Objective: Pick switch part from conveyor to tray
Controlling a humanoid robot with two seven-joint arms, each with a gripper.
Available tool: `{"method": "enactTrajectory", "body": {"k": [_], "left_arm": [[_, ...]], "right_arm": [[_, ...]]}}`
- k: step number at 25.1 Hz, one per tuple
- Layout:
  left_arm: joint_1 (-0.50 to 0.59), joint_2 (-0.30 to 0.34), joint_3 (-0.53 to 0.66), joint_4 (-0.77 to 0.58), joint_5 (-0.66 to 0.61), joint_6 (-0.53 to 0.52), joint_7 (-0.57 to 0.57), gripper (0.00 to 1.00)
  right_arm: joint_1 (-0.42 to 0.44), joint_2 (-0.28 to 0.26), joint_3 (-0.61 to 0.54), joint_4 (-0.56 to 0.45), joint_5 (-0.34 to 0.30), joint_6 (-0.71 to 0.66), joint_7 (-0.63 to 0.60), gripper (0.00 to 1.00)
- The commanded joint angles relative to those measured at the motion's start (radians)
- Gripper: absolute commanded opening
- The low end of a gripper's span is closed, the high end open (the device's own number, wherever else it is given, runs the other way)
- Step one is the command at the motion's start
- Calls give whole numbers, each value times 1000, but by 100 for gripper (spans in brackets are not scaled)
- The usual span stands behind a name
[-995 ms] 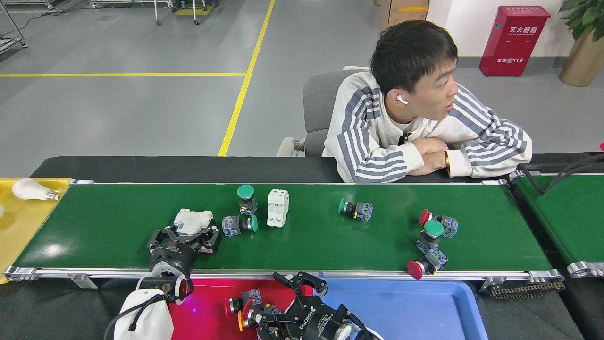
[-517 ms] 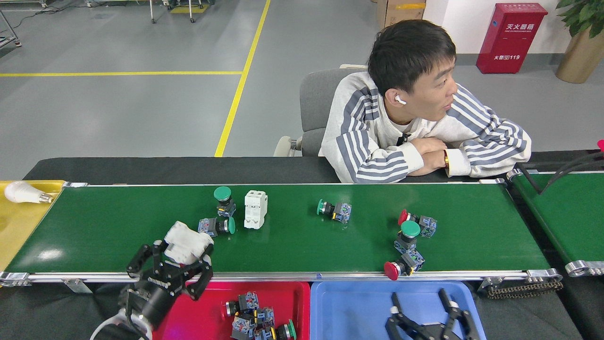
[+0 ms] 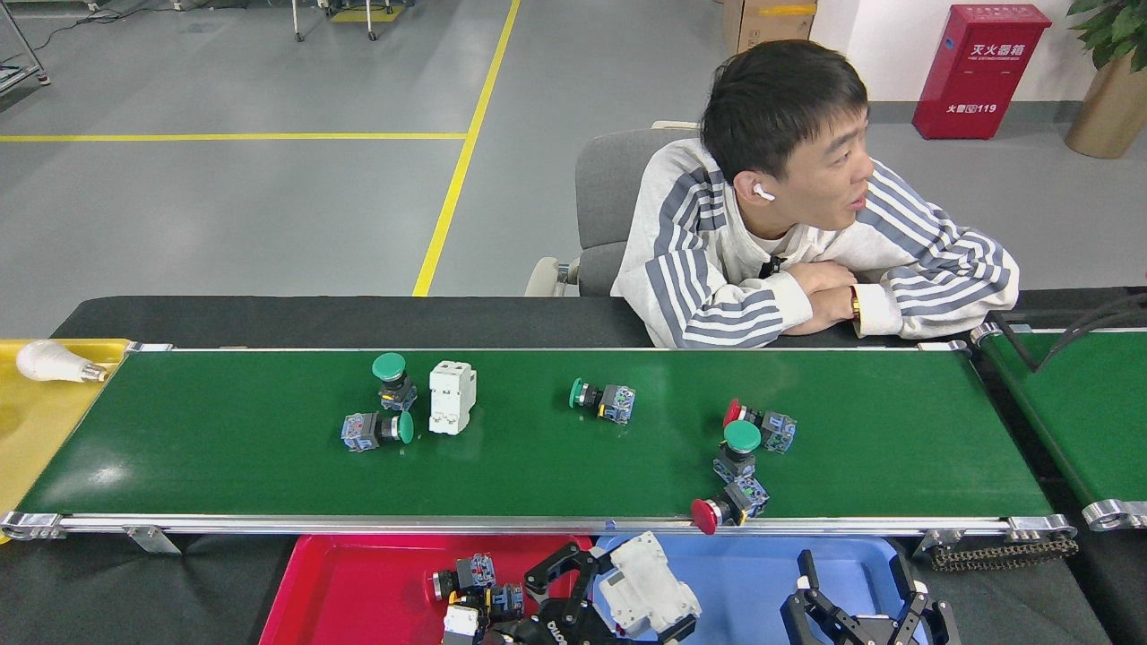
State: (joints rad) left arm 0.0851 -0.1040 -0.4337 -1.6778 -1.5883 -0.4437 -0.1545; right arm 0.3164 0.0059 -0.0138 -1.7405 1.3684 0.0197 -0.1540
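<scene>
The left gripper (image 3: 618, 587) hangs low at the bottom edge, fingers wrapped around a white switch part (image 3: 645, 587), over the left part of the blue tray (image 3: 744, 573). The right gripper (image 3: 860, 596) sits over the blue tray, fingers spread, nothing between them. Push-buttons lie piled in the red tray (image 3: 470, 582). Up on the conveyor (image 3: 224, 448), a white breaker (image 3: 451, 409) stands beside two green-capped buttons (image 3: 385, 403), another green one (image 3: 602, 399) lies mid-belt, and a red-and-green cluster (image 3: 739, 461) crowds the near rail. A person in a striped sweater (image 3: 717, 269) leans on the far side. A bulb (image 3: 56, 360) rests in the yellow tray (image 3: 36, 430).
</scene>
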Motion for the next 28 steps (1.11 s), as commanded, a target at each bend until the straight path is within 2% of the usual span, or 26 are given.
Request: {"method": "enactTrajectory", "body": {"k": [1, 6, 10, 13, 15, 17, 20, 22, 24, 28], "left_arm": [[10, -6, -16, -13, 7, 72, 4, 99], [25, -5, 0, -25, 48, 79, 6, 100], [27, -5, 81, -71, 50, 122, 7, 100], [31, -3, 196, -99, 50, 194, 9, 100], [27, 6, 358, -99, 48, 260, 10, 100], [27, 40, 529, -95, 48, 255, 10, 100], [45, 159, 714, -48, 77, 161, 15, 100], [58, 202, 741, 0, 160, 115, 15, 100], [58, 213, 741, 15, 199, 109, 15, 100], [27, 224, 739, 50, 205, 103, 13, 100]], "right_arm": [[0, -18, -48, -13, -9, -6, 1, 100], [-2, -47, -97, -10, -51, -9, 37, 100], [-14, -64, -94, 3, -51, -14, 45, 100], [-53, -86, -86, 6, -49, -86, 77, 100], [-89, -87, -78, 6, -49, -176, 163, 100], [-143, -80, -43, 10, -48, -237, 231, 100], [-232, -86, 67, 52, -48, -265, 307, 100], [-287, -84, 146, 91, -48, -265, 347, 100], [-329, -80, 201, 124, -48, -265, 356, 100], [-407, -72, 319, 187, -48, -265, 379, 100]]}}
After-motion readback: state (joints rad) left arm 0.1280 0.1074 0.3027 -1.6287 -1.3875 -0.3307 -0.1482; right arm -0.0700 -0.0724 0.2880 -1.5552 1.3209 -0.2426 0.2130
